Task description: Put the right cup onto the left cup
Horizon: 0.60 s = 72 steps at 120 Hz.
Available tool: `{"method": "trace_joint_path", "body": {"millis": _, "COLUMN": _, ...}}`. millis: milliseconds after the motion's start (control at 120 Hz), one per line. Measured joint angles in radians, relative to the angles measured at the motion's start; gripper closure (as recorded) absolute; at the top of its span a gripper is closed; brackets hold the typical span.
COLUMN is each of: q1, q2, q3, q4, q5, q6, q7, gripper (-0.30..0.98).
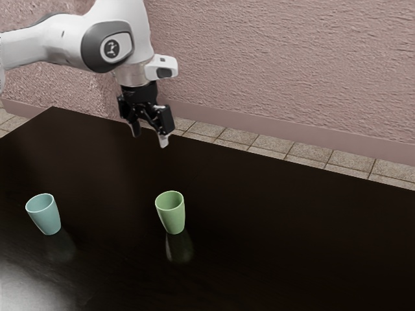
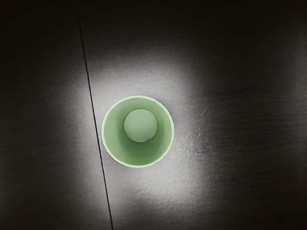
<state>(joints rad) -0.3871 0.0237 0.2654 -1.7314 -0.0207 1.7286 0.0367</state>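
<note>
Hovering gripper (image 1: 150, 137): pointed down over the table (image 1: 292, 227), fingers apart!
Green cup (image 1: 172, 219): stood at the gripper's six o'clock, exterior view.
Teal cup (image 1: 47, 219): stood toward eight.

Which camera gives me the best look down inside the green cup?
The wrist view: it looks nearly straight down into the green cup, showing its full rim and round bottom. The exterior view shows that cup from the side, upright, with part of its inner wall.
</note>
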Motion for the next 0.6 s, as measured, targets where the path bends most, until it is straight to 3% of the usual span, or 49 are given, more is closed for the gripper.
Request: {"method": "trace_joint_path", "body": {"millis": 600, "q1": 0.006, "q2": 0.058, "q3": -0.042, "q4": -0.211, "q5": -0.091, "q6": 0.226, "q7": -0.084, "gripper": 0.11}}
